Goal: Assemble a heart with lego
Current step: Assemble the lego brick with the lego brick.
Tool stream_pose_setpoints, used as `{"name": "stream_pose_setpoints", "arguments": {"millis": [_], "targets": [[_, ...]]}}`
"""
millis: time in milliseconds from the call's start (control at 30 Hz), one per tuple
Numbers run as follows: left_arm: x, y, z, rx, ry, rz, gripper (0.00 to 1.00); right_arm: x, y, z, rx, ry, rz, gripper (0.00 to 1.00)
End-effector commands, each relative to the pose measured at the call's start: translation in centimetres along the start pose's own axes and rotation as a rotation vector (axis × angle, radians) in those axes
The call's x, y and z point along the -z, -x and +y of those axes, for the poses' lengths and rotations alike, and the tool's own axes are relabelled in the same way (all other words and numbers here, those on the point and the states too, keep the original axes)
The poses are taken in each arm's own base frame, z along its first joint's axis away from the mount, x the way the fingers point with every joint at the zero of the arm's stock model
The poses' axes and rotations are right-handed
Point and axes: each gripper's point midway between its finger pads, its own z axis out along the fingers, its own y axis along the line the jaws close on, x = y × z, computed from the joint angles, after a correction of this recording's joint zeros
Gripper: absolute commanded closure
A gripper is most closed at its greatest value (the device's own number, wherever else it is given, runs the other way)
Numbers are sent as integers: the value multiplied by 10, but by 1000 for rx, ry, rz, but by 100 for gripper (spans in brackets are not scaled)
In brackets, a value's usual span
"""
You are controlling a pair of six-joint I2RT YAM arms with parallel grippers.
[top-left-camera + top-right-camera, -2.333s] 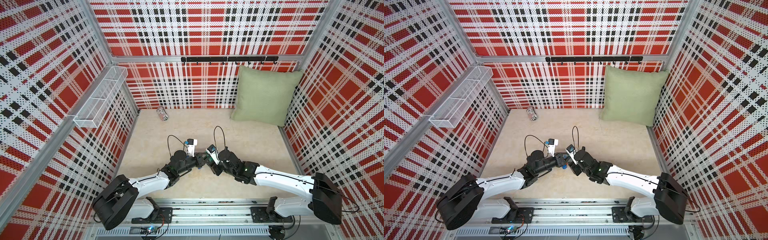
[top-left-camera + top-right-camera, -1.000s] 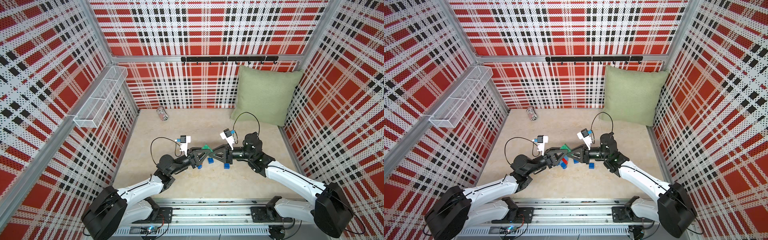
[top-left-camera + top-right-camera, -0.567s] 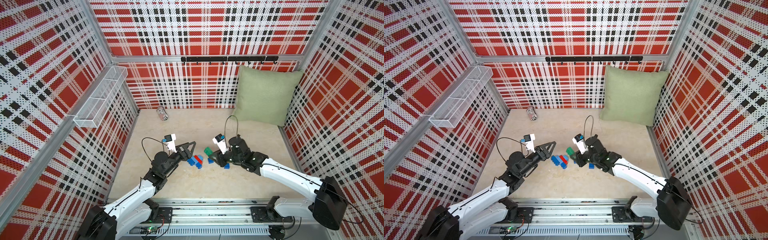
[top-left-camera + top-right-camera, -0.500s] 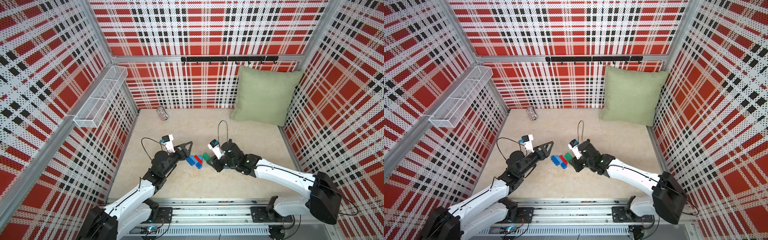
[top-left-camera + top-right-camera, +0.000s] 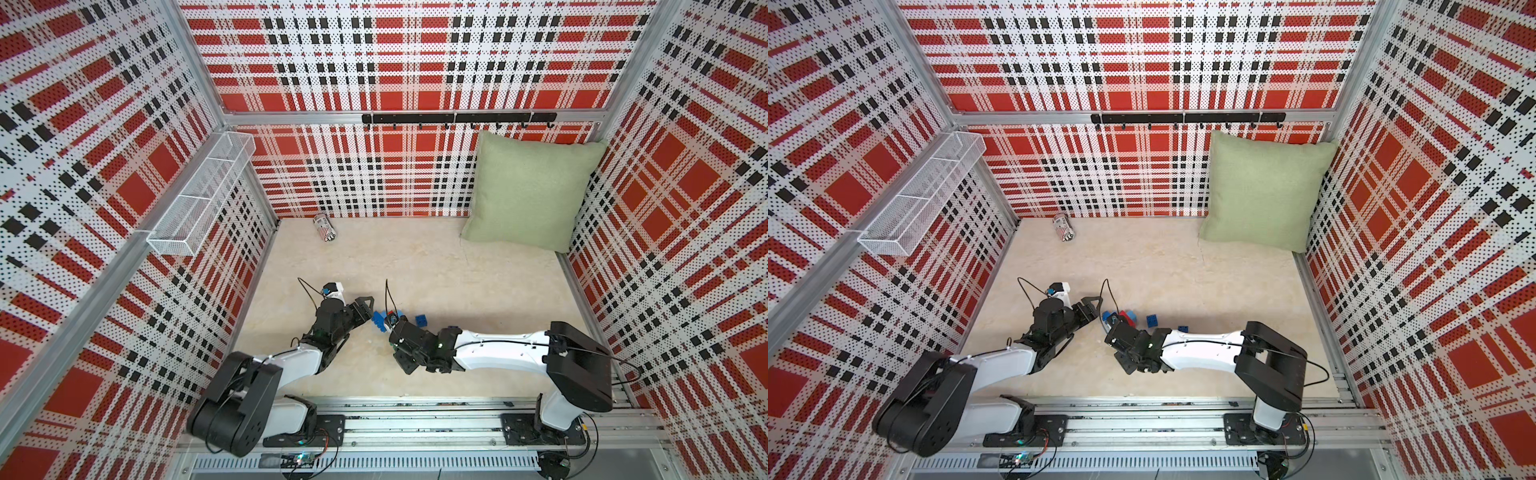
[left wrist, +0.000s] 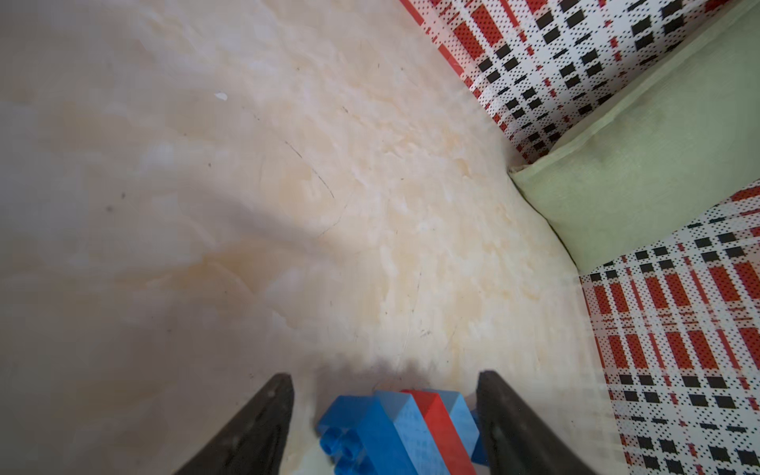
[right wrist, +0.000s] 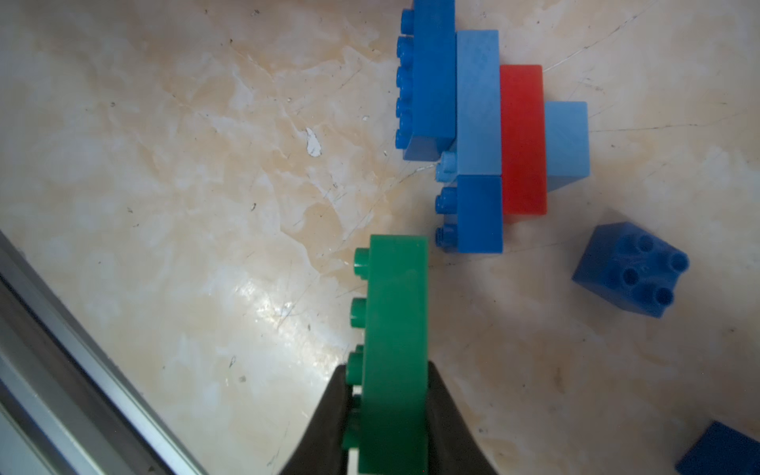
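Walls of red, black and white plaid perforated panel enclose a beige marbled tabletop (image 5: 415,266), seen from above in both top views. On the left wall hangs a white wire basket (image 5: 199,195) of three compartments; through its mesh only the wall pattern shows. At the foot of the back wall a small striped can (image 5: 325,227) lies on its side. A black hook rail (image 5: 457,118) runs along the back wall, and in the far right corner a pale green cushion (image 5: 528,191) leans upright.

Centre front, left to right: the left claw (image 5: 367,311) is released, jaws spread. The left wrist view shows the heart (image 6: 405,427) on the tabletop between them, with bare tabletop between it and one jaw. The heart is partly built: two long blue bricks, a red brick and two square blue ones joined in steps, lying on its side with studs pointing sideways. The right claw (image 7: 386,372) is clenched on one end of the green brick (image 7: 397,296), whose studs face the same way as the heart's. The brick's free end sits just beside the heart's dark blue square, a narrow gap between. Whether the green brick rests on the tabletop or hangs just above it cannot be told. Right of the heart and apart from it, a loose square blue brick (image 7: 631,269) lies tilted. Another blue brick (image 7: 724,450) shows only a corner.
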Motion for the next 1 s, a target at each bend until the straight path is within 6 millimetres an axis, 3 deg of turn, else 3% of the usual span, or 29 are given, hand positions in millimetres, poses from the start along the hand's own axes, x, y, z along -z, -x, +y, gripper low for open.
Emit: {"name": "stream_pose_setpoints", "arguments": {"millis": [0,167,367,467,600,967], "targets": [[-10,16,-25,-33,-98,-28,25,-10,9,-3,-14,-53,-31,81],[-25,1,-21,-50,-114,34,26,-23,-3,-21,3,-115,-6,81],[-30,-23,-29,-51,-175,121,29,-21,-4,-49,5,-172,-18,81],[-21,-31,-33,-54,-180,123,29,-22,-6,-47,42,-148,-22,81],[-18,-33,-22,-52,-137,107,29,-21,-8,-22,123,-5,-63,78],[-19,-33,-19,-65,-119,125,30,-21,-13,-27,281,179,-47,74]]}}
